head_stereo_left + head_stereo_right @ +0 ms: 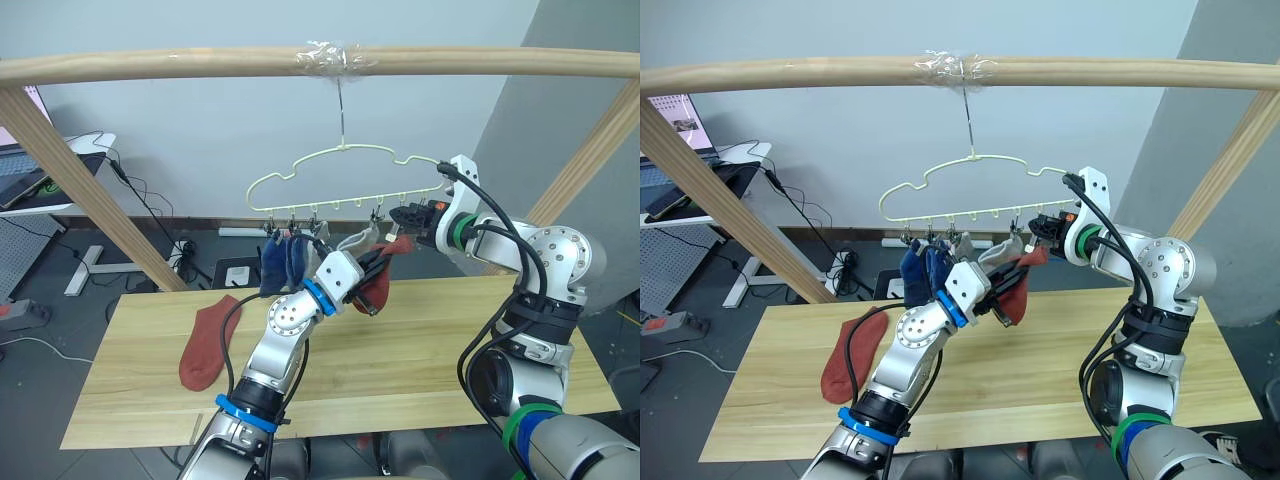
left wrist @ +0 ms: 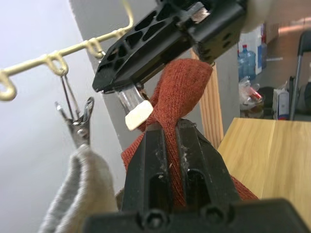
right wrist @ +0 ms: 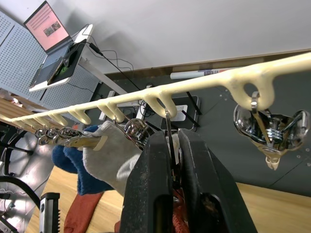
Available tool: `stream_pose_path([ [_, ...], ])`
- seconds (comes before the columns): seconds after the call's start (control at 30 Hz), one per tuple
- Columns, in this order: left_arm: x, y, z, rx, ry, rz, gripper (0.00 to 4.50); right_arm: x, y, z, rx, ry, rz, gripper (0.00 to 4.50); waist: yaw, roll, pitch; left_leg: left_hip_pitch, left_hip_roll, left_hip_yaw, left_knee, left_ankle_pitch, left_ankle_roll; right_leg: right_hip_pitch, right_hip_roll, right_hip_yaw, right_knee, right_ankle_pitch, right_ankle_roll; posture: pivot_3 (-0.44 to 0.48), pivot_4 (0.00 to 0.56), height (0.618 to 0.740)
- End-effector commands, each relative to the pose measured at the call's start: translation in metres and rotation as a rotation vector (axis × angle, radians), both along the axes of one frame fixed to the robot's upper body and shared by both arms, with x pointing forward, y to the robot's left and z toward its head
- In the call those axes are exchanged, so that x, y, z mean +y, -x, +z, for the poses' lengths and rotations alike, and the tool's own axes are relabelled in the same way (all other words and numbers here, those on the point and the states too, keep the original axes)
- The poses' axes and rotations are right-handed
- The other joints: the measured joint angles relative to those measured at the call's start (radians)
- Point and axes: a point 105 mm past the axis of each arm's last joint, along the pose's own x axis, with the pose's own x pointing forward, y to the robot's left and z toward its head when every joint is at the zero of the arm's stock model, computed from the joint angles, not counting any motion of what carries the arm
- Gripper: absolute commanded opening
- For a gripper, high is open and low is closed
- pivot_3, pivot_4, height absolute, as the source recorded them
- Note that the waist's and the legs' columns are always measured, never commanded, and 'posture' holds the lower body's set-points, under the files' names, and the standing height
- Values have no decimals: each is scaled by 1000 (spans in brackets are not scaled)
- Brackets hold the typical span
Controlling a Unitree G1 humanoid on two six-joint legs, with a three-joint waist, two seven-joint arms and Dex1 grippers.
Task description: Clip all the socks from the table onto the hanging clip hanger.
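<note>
Four socks hung; left claw (image 1: 375,268) grips red sock (image 1: 377,283) at hanger (image 1: 340,172), right claw (image 1: 408,218) pinches clip (image 3: 169,141); another red sock (image 1: 207,343) left on desk (image 1: 420,350).

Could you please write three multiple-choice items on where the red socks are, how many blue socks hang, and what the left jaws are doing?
1. Where does the loose rust-red sock lie?
A. on the table
B. on the floor
C. over the pole

2. How many blue socks hang from the clip hanger?
A. none
B. two
C. four

3. What is the left gripper doing?
A. hanging open
B. shut on a grey sock
C. shut on a rust-red sock

Answers: 1 A, it lies flat on the planks. 2 B, two dark blue socks hang together. 3 C, red fabric sits between the jaws.
</note>
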Motion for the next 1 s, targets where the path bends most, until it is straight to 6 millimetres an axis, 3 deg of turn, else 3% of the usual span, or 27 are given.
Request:
stream_pose_path([
  [0.03,-3,19,-2,-33,-26,-66,18,-10,-3,9,-37,9,-39,0,-2,0,0,0,0,0,0,0,0,0,0,0,0,0,0,-51,116,740],
  [0.23,4,26,-13,-18,-71,-64,18,-13,-6,13,-48,12,-46,0,-2,0,0,0,0,0,1,0,0,0,0,0,0,0,0,-53,119,740],
  [0.47,8,11,2,-85,-62,10,18,-13,-6,11,-42,20,-37,0,-2,1,0,0,0,0,1,0,0,0,0,0,1,0,2,-49,121,740],
  [1.0,12,-1,9,-174,-102,85,18,-9,-6,12,-37,3,-27,0,-2,1,0,0,0,0,2,0,0,0,0,0,1,1,1,-53,121,740],
])
